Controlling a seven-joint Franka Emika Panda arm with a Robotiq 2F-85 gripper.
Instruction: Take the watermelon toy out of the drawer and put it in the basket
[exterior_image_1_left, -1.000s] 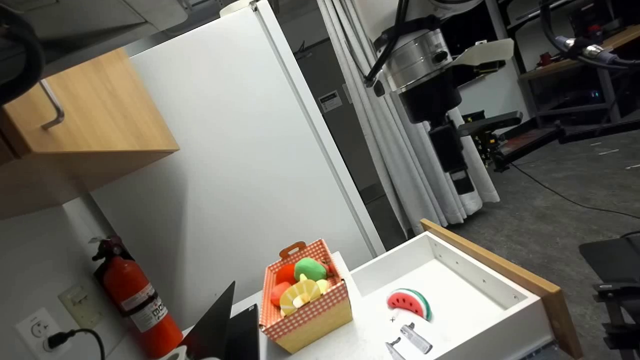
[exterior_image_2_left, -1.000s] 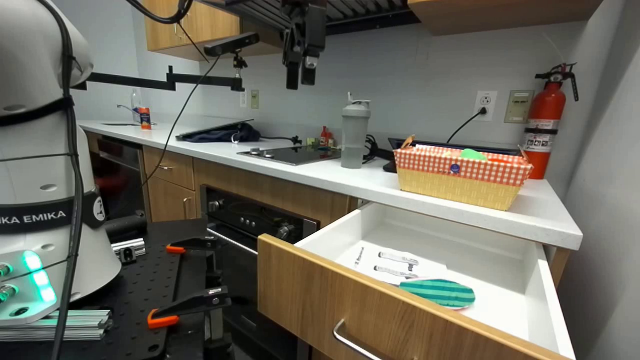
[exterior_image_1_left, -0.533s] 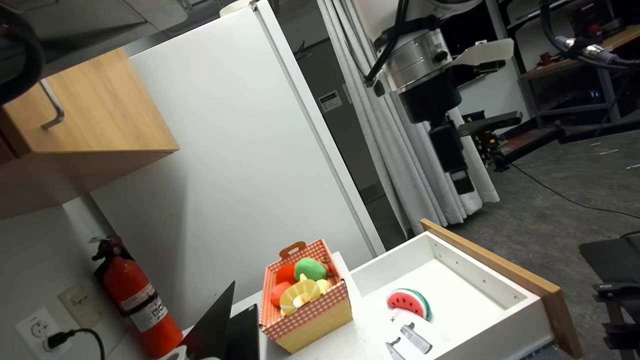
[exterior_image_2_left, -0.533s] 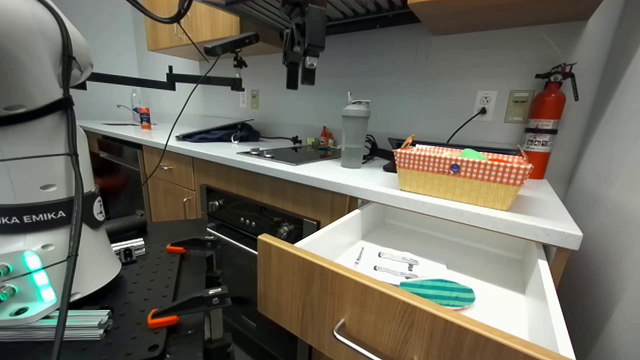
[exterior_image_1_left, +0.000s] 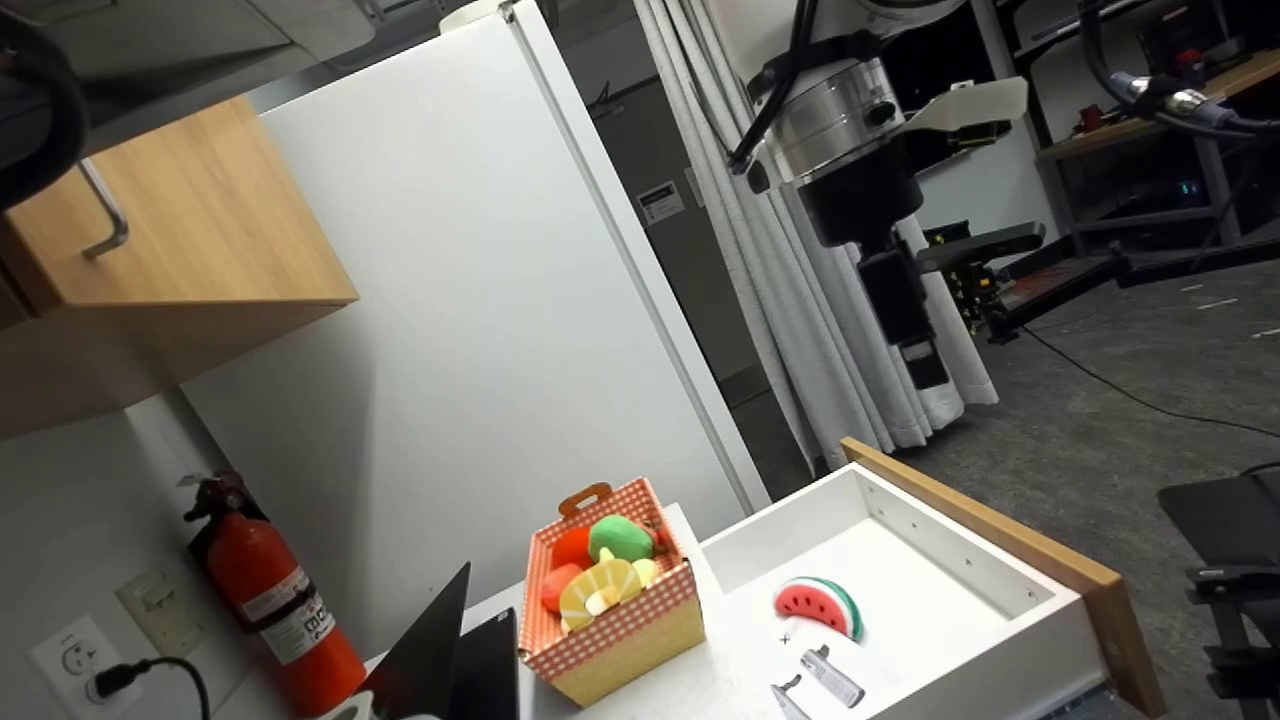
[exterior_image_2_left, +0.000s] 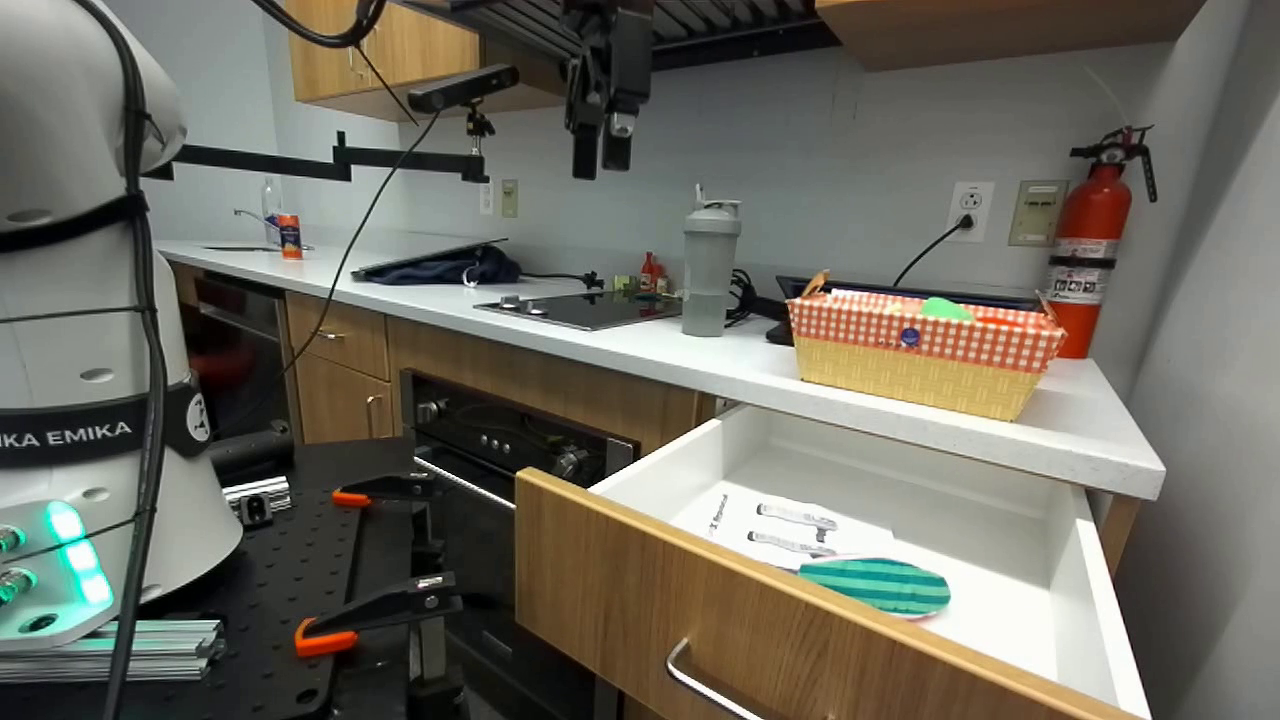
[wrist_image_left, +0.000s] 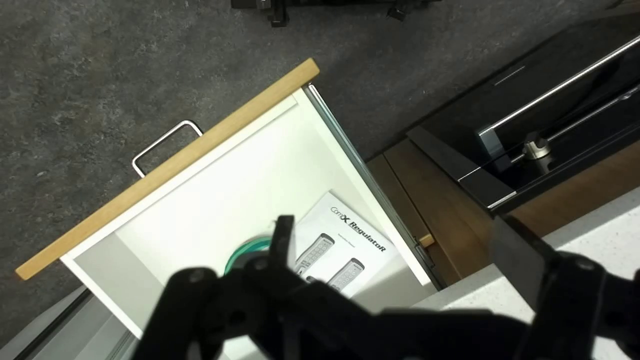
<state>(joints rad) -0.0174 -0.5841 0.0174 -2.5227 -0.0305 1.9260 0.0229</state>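
with gripper (exterior_image_2_left: 601, 160) up higher than drawer (exterior_image_1_left: 940, 575) and jaws wide apart, holding nothing; can see watermelon (exterior_image_1_left: 815, 604) lying inside drawer, well below jaws, partly hidden behind gripper in wrist view, and basket (exterior_image_2_left: 910, 378) outside drawer

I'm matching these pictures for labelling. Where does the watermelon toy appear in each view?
In an exterior view, the watermelon toy is low, right of centre, red face showing, inside the drawer.
In an exterior view, the watermelon toy is low, right of centre, striped green rind showing.
In the wrist view, the watermelon toy is left of centre, below mid-height, partly hidden by a gripper finger.
Shared landmark: the printed leaflet near it.
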